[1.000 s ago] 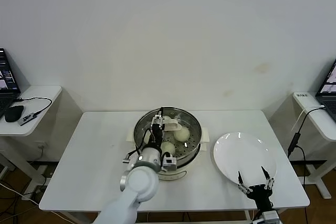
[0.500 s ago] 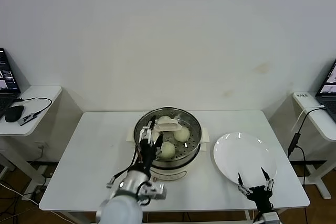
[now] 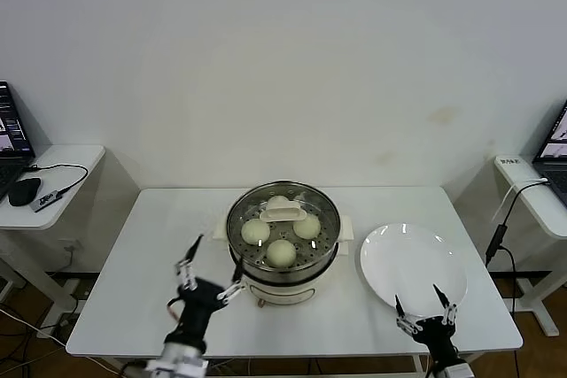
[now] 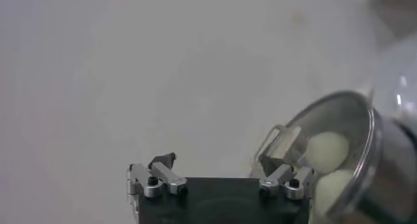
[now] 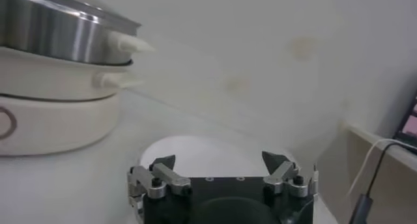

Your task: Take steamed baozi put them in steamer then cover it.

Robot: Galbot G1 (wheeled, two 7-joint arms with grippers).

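Cover (image 3: 283, 212) is now sitting on the steamer (image 3: 283, 254) over the baozi (image 3: 282, 252); left claw (image 3: 209, 273), wide open and empty, is withdrawing near-left. Right claw (image 3: 423, 311) is idling open by the plate (image 3: 412, 258).

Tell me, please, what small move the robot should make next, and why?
Probably only pull the left pincer further back to rest. The clear glass lid with the cream-white handle already sits on the shiny round steel steamer, and the round cream-white buns lie under it. The flat white plate is bare, and both the left and right pincer are open, holding nothing.
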